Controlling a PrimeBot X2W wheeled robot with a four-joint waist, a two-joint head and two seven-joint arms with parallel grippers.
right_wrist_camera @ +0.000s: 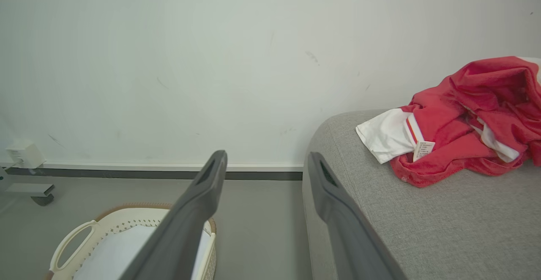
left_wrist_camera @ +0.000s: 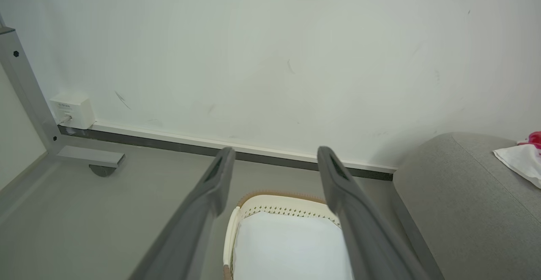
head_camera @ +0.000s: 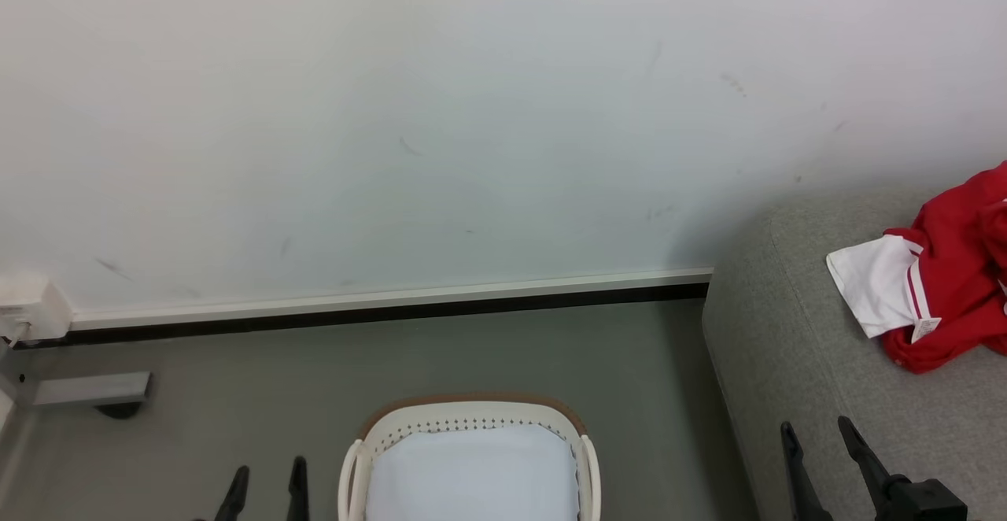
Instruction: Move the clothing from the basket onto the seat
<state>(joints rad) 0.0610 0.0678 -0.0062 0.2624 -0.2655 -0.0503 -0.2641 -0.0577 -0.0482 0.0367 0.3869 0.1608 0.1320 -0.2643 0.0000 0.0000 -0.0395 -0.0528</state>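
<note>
Clothing (head_camera: 944, 293) lies heaped on seat (head_camera: 787, 348), frame right. Basket (head_camera: 472, 409), bottom centre, shows no red garment. Left gripper (head_camera: 269, 467) and right gripper (head_camera: 816, 425) are spread wide and hold nothing, so the transfer is judged complete.

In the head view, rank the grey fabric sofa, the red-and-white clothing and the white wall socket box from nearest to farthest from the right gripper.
1. The light grey fabric sofa: the right gripper hangs over its left end.
2. The bright red clothing with white panels: ahead and right, on the sofa.
3. The white wall socket box: far left, at the skirting.
</note>
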